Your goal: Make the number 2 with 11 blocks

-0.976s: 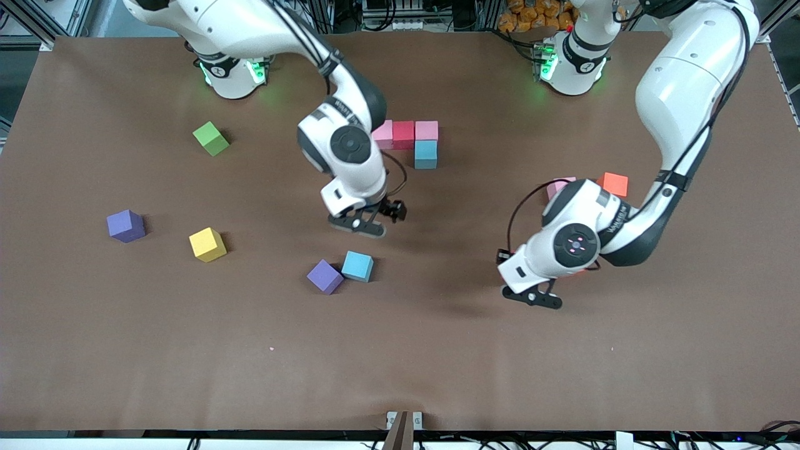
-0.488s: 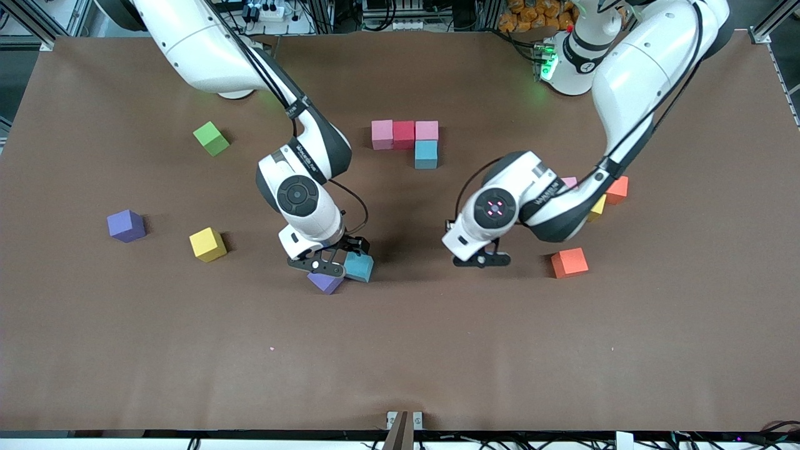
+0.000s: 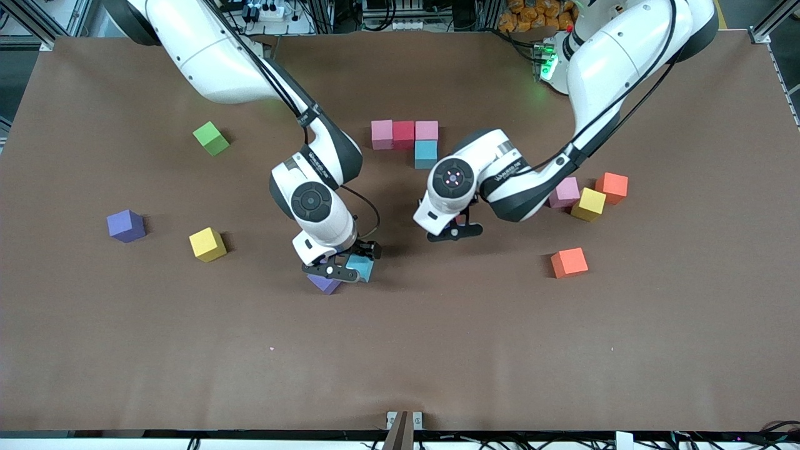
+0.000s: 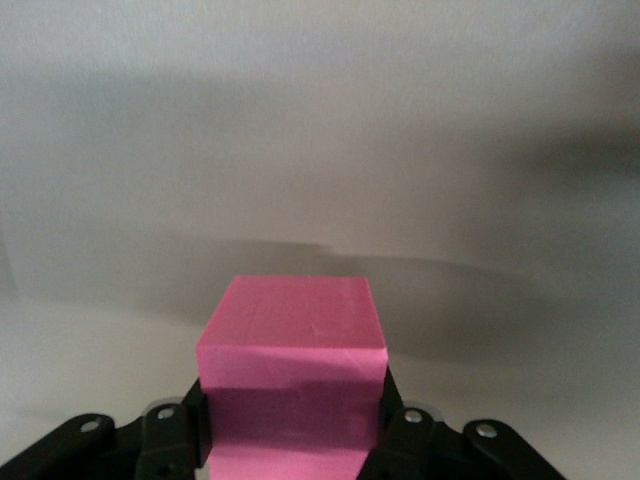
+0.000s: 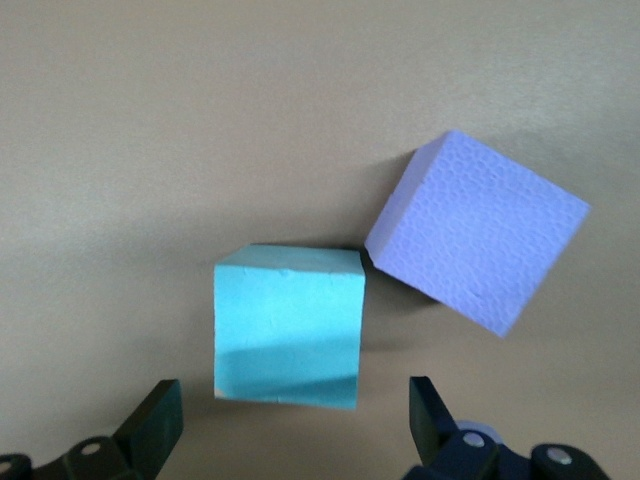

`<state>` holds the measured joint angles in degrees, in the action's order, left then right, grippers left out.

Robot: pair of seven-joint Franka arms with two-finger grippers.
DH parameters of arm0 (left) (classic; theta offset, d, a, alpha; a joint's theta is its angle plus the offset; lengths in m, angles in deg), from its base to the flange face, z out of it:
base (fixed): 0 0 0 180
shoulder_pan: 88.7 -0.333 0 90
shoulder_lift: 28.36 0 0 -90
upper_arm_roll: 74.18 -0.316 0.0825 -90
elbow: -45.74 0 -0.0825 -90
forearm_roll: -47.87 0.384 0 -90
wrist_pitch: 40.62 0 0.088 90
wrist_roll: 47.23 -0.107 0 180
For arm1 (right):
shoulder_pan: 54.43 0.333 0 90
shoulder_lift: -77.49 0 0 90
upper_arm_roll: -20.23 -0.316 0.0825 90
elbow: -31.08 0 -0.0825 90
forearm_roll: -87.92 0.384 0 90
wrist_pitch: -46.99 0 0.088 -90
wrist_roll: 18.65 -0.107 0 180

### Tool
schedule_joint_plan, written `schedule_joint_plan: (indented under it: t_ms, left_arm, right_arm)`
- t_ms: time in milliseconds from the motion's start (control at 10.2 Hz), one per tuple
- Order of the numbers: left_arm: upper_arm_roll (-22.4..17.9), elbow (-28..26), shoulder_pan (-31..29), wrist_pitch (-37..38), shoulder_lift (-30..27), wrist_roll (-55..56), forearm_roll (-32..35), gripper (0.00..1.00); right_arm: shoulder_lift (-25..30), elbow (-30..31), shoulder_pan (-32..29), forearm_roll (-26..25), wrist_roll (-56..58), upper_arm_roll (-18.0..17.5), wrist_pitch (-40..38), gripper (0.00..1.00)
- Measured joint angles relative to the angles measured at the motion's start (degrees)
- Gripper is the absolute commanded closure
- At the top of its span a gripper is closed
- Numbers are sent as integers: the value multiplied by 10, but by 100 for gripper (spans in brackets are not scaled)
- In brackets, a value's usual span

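A row of pink, red and pink cubes lies on the table, with a light blue cube against the last pink one. My left gripper is shut on a red cube, which looks magenta in the left wrist view, and holds it over the table close to these cubes. My right gripper is open and still above a second light blue cube. Its fingers are above that cube. A purple cube touches that cube's corner.
Toward the left arm's end lie a pink cube, a yellow cube and two orange cubes. Toward the right arm's end lie a yellow cube, a purple cube and a lime-green cube.
My left arm has carried its cube across the table toward the row of cubes. My right gripper has come from mid-table to above the light blue cube beside the purple one.
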<state>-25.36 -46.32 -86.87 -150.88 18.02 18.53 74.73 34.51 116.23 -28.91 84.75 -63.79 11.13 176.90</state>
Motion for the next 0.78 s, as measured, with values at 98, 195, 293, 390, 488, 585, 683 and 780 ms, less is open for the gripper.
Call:
schedule_joint_plan:
  t_ms: [98, 195, 293, 390, 488, 585, 683, 780]
  left_arm:
    - [4, -10, -3, -8, 0, 17, 0, 54]
    - [10, -24, -11, -27, -1, 29, 0, 53]
    - [25, -46, -29, -50, -2, 33, 0, 53]
    - [44, -70, -52, -66, -2, 34, 1, 54]
    - [59, -89, -70, -72, -4, 34, 1, 55]
    - [68, -101, -79, -75, -5, 35, 1, 54]
    - [71, -107, -80, -76, -6, 40, 1, 54]
    - [74, -113, -80, -79, -6, 44, 1, 54]
  right_arm:
    - [-9, -7, -1, 0, 5, 0, 3, 0]
    - [-17, -15, -2, 0, 6, 1, 5, 0]
    - [-27, -25, -2, 0, 7, 1, 7, 0]
    - [-36, -34, -1, 0, 7, 0, 13, 0]
    - [-44, -38, -1, 0, 7, 0, 17, 0]
    - [-51, -41, -1, 0, 8, 0, 23, 0]
    - [-57, -44, -1, -1, 8, 0, 27, 0]
    - [-62, -47, -1, -3, 9, 0, 29, 0]
